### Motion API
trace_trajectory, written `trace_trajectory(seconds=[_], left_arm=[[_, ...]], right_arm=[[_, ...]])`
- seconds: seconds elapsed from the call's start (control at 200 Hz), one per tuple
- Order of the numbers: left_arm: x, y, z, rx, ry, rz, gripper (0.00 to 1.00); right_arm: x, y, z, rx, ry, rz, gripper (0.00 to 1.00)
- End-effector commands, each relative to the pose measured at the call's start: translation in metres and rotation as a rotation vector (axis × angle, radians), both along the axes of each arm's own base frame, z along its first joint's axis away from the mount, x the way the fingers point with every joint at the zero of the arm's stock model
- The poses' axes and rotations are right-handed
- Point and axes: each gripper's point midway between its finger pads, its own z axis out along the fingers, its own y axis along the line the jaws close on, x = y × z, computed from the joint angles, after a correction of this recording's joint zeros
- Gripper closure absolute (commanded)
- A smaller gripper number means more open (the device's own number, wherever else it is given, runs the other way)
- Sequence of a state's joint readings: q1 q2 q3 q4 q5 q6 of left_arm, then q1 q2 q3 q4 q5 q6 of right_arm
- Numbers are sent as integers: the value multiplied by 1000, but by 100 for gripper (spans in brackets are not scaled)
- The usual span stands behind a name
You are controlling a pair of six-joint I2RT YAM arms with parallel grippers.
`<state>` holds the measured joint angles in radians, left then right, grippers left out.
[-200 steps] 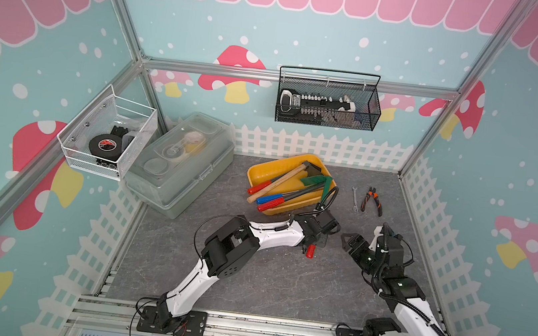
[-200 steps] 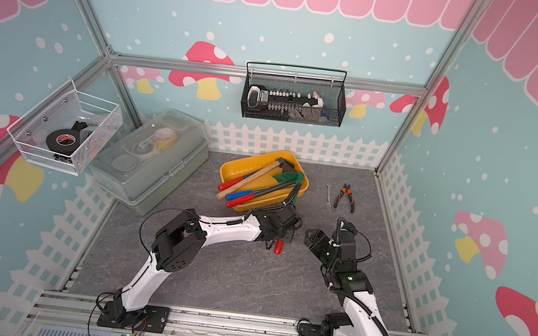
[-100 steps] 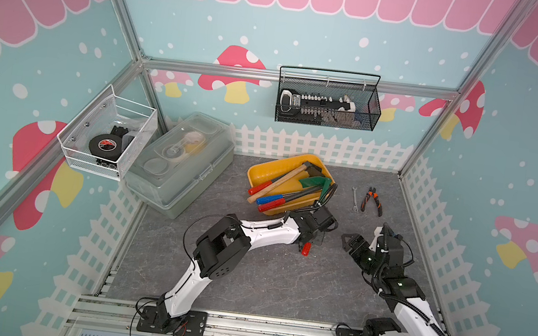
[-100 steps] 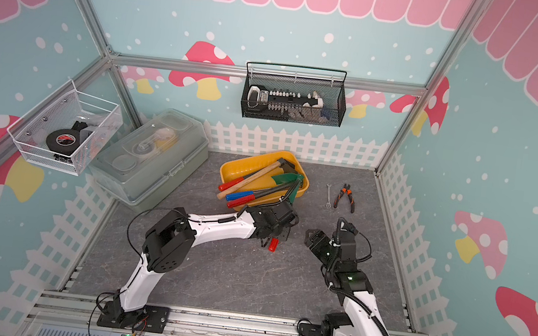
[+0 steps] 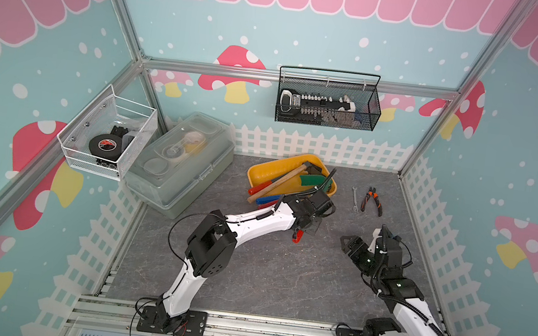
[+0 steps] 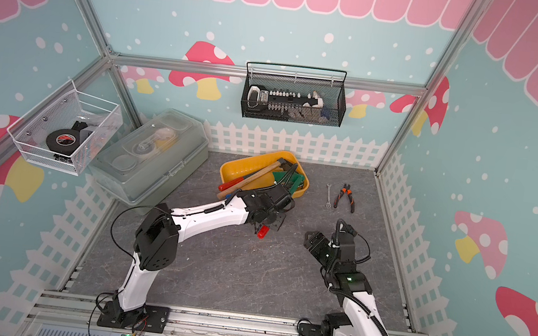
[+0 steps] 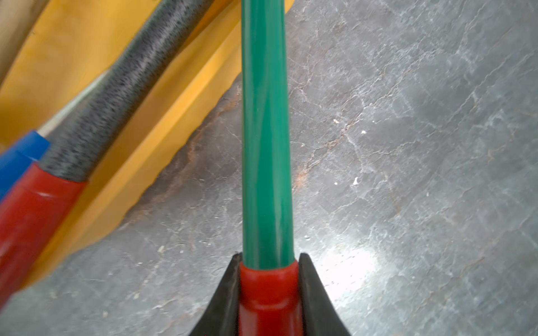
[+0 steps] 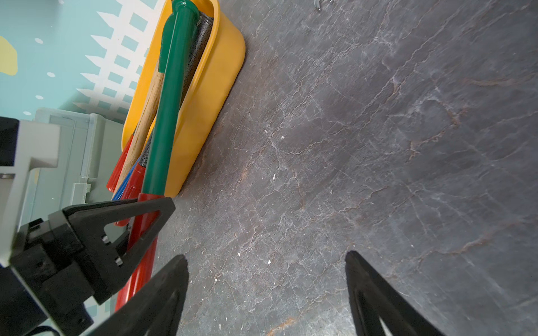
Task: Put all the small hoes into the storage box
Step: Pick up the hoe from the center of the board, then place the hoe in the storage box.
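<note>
Now the left pincer (image 7: 270, 259), gripping the small hoe (image 8: 166, 116), is lifting it over the storage box (image 8: 209, 96), nearing release; right pincer (image 8: 265, 256) idling wide.

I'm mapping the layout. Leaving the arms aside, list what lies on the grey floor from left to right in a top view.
In a top view: translucent grey lidded box → yellow storage box → small wrench → orange-handled pliers.

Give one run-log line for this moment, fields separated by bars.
left gripper: shut on small hoe | right gripper: open, empty | hoe shaft over storage box
</note>
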<state>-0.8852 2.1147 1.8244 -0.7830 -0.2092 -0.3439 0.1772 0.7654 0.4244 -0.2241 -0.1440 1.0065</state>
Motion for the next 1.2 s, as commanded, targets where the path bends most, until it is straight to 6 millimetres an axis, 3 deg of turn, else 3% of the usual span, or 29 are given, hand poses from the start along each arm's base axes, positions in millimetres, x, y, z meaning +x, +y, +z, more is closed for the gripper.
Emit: trace_trajectory(seconds=[0.0, 0.28, 0.811, 1.196], left_arm=[[2, 11, 35, 24, -24, -114, 100], [27, 43, 53, 143, -45, -192, 100], [77, 91, 59, 275, -112, -251, 99], [117, 130, 40, 385, -155, -238, 98]], right_arm=[[-1, -1, -5, 10, 5, -9, 16], [-2, 1, -7, 19, 9, -2, 16], [-3, 2, -5, 20, 2, 6, 17], [-5, 3, -7, 24, 8, 15, 17]])
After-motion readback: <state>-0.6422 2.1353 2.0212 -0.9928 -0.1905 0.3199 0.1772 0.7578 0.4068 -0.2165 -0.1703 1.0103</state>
